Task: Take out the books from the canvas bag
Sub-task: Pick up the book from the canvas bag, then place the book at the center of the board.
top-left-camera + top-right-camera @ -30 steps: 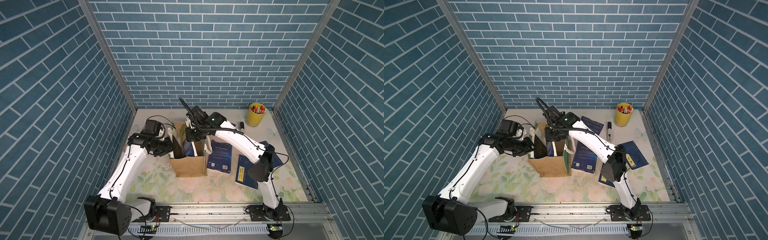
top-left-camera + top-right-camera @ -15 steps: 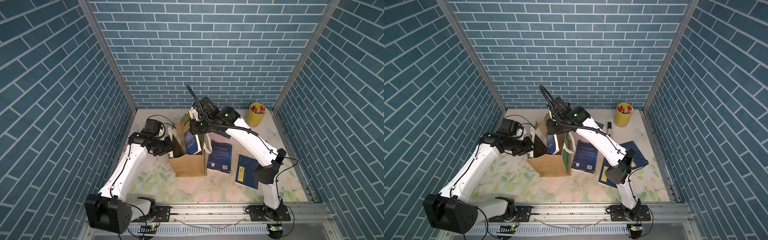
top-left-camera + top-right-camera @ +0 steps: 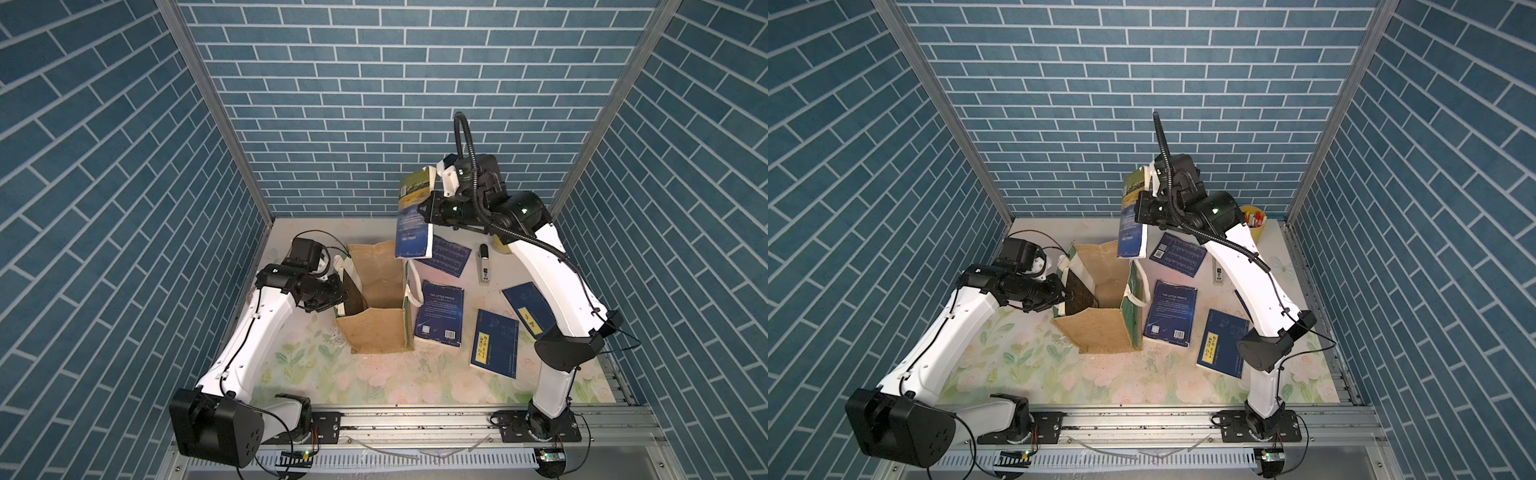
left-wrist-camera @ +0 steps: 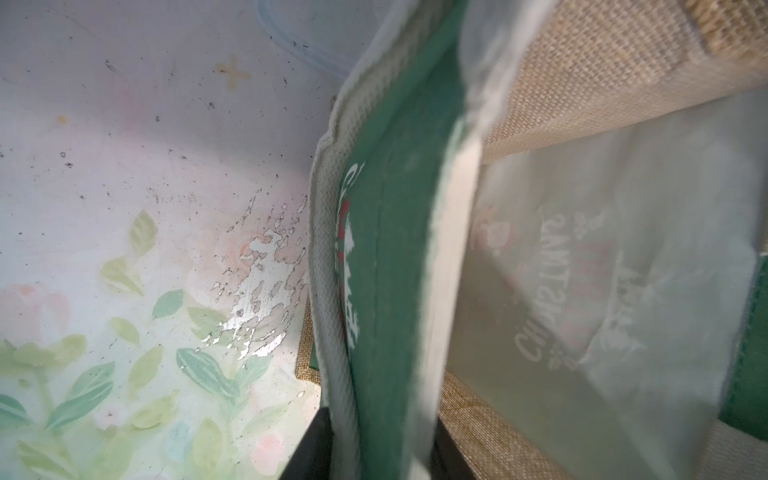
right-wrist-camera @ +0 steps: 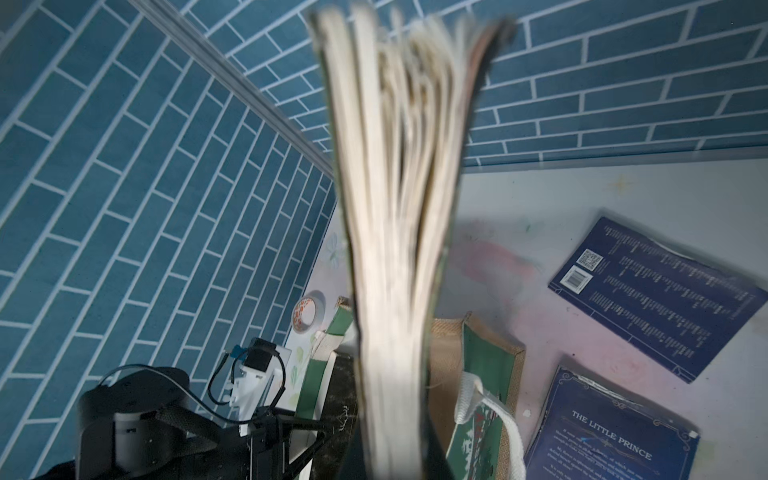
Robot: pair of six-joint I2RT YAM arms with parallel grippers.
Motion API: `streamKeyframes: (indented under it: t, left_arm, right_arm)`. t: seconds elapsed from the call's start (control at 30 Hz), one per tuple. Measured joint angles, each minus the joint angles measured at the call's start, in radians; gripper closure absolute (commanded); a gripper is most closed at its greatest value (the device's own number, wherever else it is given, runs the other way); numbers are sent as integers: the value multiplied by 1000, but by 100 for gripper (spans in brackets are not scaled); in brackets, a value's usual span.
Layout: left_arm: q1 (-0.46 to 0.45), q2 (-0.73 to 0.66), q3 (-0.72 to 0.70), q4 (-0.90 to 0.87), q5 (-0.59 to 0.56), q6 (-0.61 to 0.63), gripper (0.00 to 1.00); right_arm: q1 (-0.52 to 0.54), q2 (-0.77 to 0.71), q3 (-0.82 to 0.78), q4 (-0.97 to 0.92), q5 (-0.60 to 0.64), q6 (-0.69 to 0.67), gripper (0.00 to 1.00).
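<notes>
The tan canvas bag (image 3: 376,328) stands open mid-table, green panels on its sides. My left gripper (image 3: 341,291) is shut on its left wall (image 4: 390,249); the dark fingers (image 4: 309,453) flank the green cloth. A black book (image 3: 1077,293) leans inside against that wall. My right gripper (image 3: 432,203) is shut on a dark blue book (image 3: 413,220) with an olive top, hanging upright above the bag's far right corner; its fanned pages (image 5: 395,208) fill the right wrist view. Several blue books lie right of the bag: (image 3: 441,318), (image 3: 495,349), (image 3: 451,257).
A yellow pen cup (image 3: 1254,222) stands at the back right, behind the right arm. A stapler (image 3: 483,264) lies between the books. A tape roll (image 5: 307,311) sits at the back left. Another blue book (image 3: 525,307) lies partly under the right arm. Brick walls enclose three sides.
My right gripper has lifted the blue book up out of the bag and to the right. The left arm has kept its hold on the bag's wall.
</notes>
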Motion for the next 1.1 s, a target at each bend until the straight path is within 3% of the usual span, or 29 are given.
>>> streamKeyframes:
  t: [0.3, 0.6, 0.83, 1.1]
  left_arm:
    - [5, 0, 19, -49, -63, 1, 66]
    - [50, -22, 28, -109, -103, -9, 68]
    - [51, -24, 42, -116, -58, 1, 67]
    - [55, 5, 72, -135, -2, 46, 67]
  right_arm:
    - [-159, -151, -297, 92, 28, 39, 100]
    - [-252, -92, -633, 355, -43, 83, 100]
    - [-261, 241, -615, 773, -170, 183, 100]
    - [-272, 757, -203, 1010, -218, 371, 100]
